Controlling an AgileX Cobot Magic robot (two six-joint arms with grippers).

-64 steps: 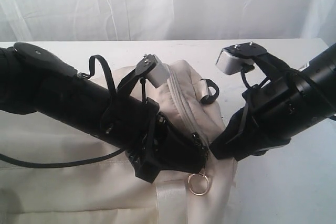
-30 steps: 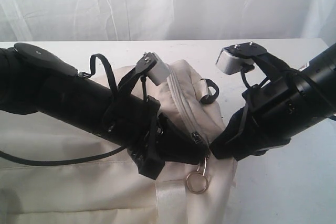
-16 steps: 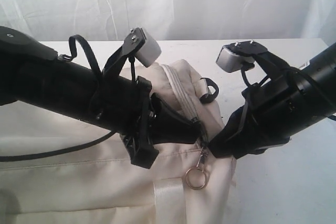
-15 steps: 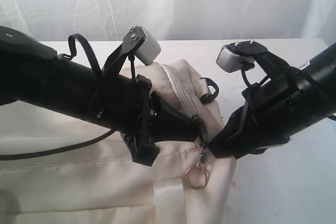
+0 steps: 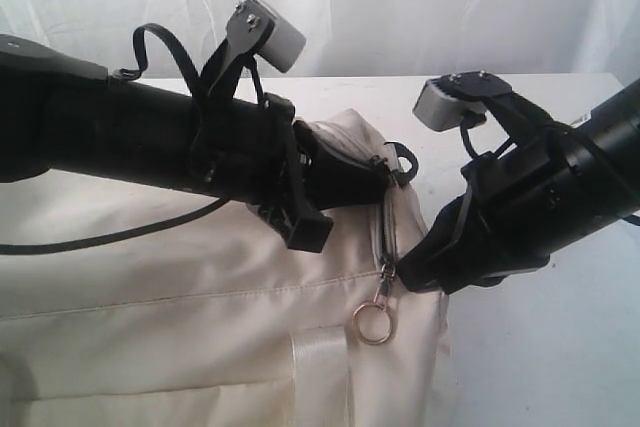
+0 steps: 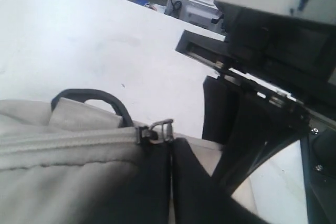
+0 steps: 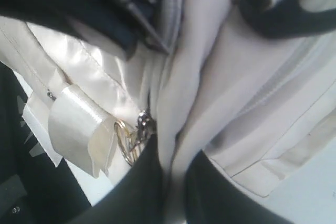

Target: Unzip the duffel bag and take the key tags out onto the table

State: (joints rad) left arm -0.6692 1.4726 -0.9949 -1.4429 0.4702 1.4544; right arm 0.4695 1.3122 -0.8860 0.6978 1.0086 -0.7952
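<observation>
The left gripper [image 6: 170, 148] was clamped shut on the small metal zipper slider [image 6: 157, 129], its black fingers pressed together just beside a black fabric loop [image 6: 94, 100] on the bag's top. The right gripper [image 7: 174, 161] pinched a fold of the large cream-beige fabric duffel bag [image 5: 200, 277], close to the bare metal ring pull [image 5: 375, 323] hanging at the zipper's nearer end. The bag lay on the wide white table [image 5: 560, 347], with both arms meeting over its right end.
</observation>
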